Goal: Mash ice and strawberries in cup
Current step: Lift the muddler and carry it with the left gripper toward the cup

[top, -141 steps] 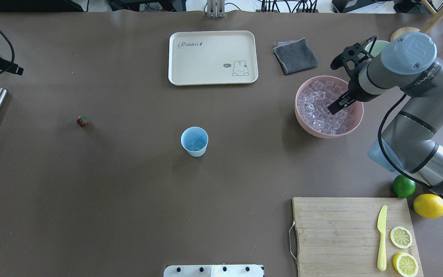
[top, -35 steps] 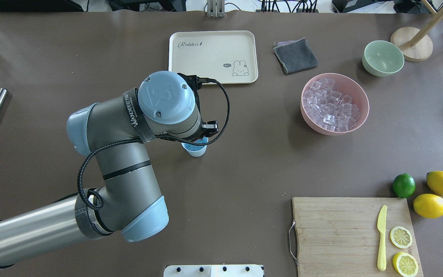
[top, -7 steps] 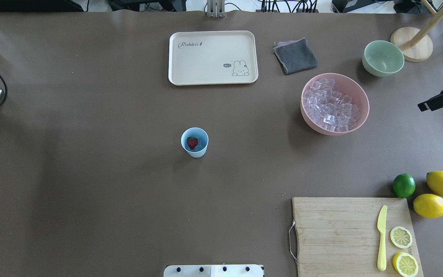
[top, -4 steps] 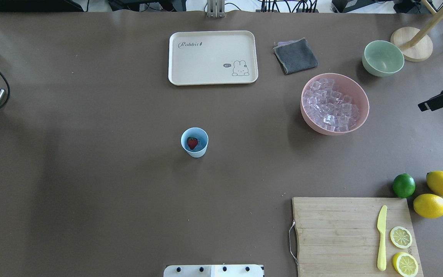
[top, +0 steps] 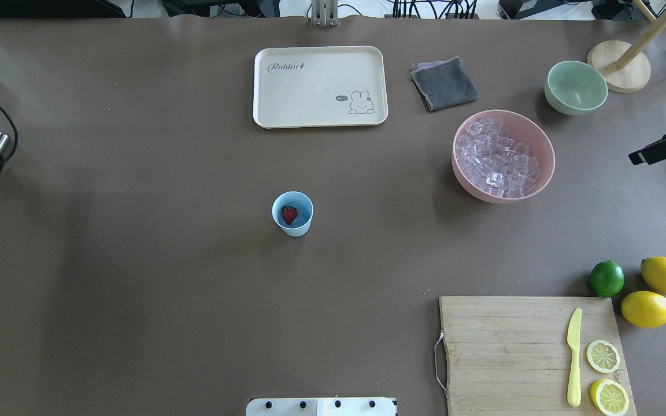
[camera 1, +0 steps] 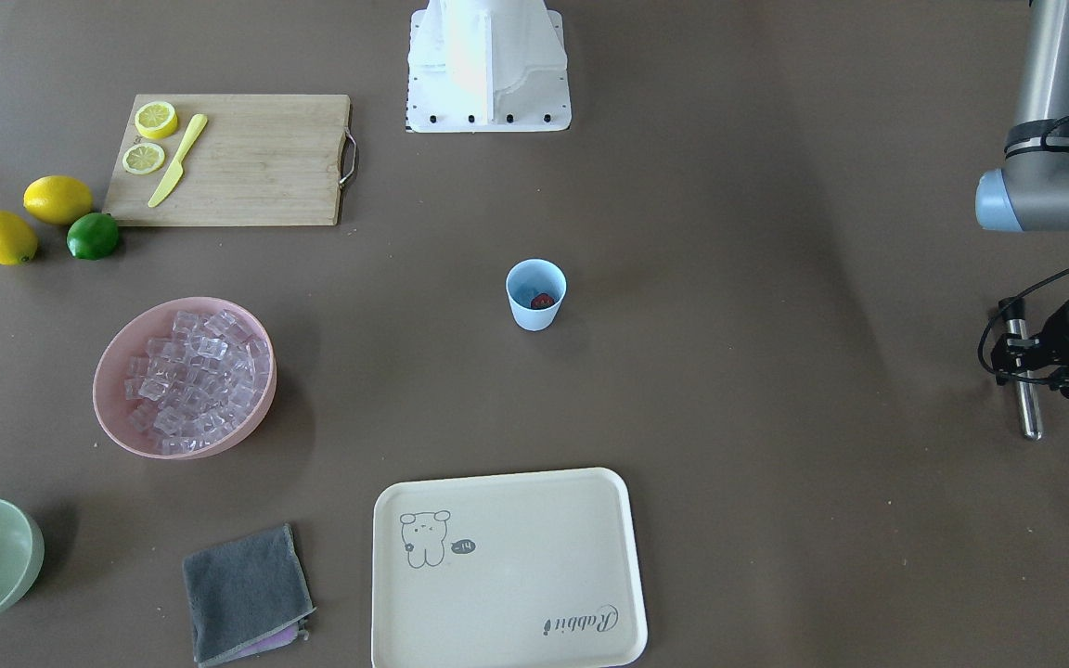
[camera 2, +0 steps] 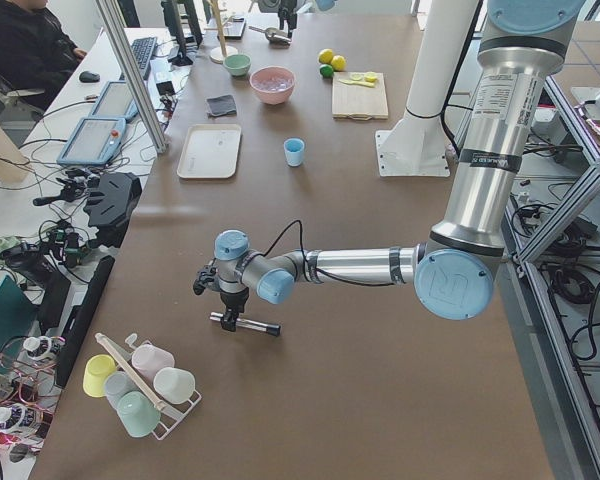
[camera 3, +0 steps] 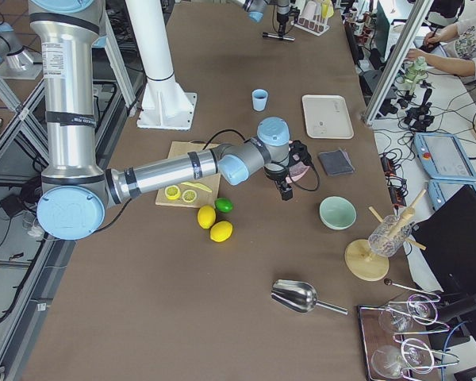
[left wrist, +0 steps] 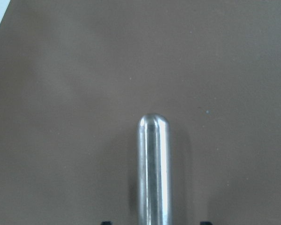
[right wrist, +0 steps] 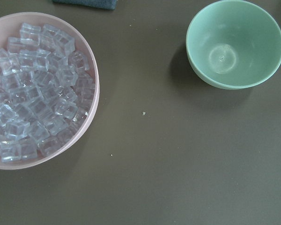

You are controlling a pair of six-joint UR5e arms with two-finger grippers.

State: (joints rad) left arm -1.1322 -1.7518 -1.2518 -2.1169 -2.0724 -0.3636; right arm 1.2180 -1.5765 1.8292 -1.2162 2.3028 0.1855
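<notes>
Straddling steel rod (left wrist: pixel 153 168), left fingers (camera 2: pixel 227 315) well apart from cup (top: pixel 298 230), strawberry (top: pixel 289 214).

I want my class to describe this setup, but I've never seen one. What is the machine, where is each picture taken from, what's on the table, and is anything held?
It is a robot with two arms, each ending in a two-finger gripper. Two pictures look down on the table, one from behind the robot, one facing it; two look along it from its ends; two come from wrist cameras. Mid-table stands a light-blue cup with a strawberry inside. A pink bowl holds ice cubes; around lie a green bowl, a cloth, a tray and a cutting board with lemon slices. The left gripper is open, straddling a metal rod lying on the table. The right gripper hangs near the bowls; I see nothing held.
</notes>
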